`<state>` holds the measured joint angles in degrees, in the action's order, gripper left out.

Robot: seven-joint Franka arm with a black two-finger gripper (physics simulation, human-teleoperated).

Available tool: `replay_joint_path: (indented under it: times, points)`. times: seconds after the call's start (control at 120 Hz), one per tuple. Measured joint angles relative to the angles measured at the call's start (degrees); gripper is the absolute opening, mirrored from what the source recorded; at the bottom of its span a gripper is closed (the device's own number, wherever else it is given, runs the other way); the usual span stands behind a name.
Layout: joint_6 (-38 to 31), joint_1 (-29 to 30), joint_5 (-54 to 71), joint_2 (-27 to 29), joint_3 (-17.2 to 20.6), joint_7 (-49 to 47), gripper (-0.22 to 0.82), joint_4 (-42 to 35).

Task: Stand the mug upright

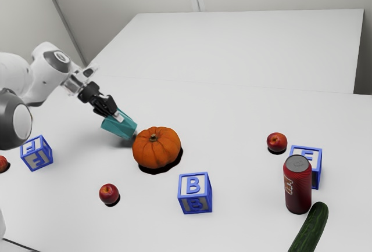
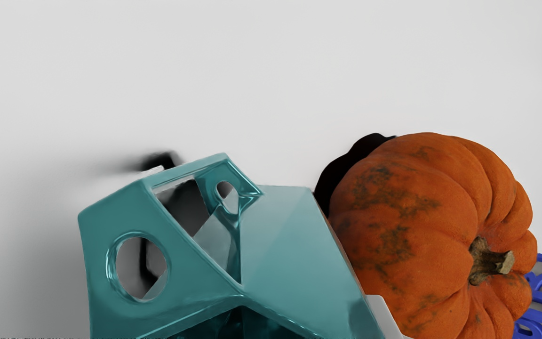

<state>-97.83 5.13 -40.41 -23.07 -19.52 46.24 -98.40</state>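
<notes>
Leaning mug (image 1: 121, 128) at hand (image 1: 118, 116), edge near pumpkin (image 1: 157, 148)

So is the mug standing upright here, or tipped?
Tipped: in the exterior view, the mug lies at a slant, its body sloping down toward the pumpkin.

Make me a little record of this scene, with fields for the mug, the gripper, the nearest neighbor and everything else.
Mug: teal, tilted, not upright
Gripper: at the mug; gripper hold unclear
Nearest neighbor: orange pumpkin
Blocks: B block; block near the arm; block partly behind the can
Round red fruit: one near the pumpkin; one near the can
Drink: red can, standing
Vegetable: cucumber, near the can
</notes>
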Motion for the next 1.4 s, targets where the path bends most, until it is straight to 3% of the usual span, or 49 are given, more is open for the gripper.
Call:
replay_joint_path:
  times: [0.208, 0.525, 1.4]
  points:
    - [-8.5, -6.1, 11.8, 2.4, -0.2, -8.6, -0.16, -2.4]
    - [-15.3, -12.6, 22.8, 7.5, -1.2, -25.6, -0.17, -10.2]
    - [-16.1, -19.2, 33.4, 13.1, -3.1, -60.4, -0.18, -18.5]
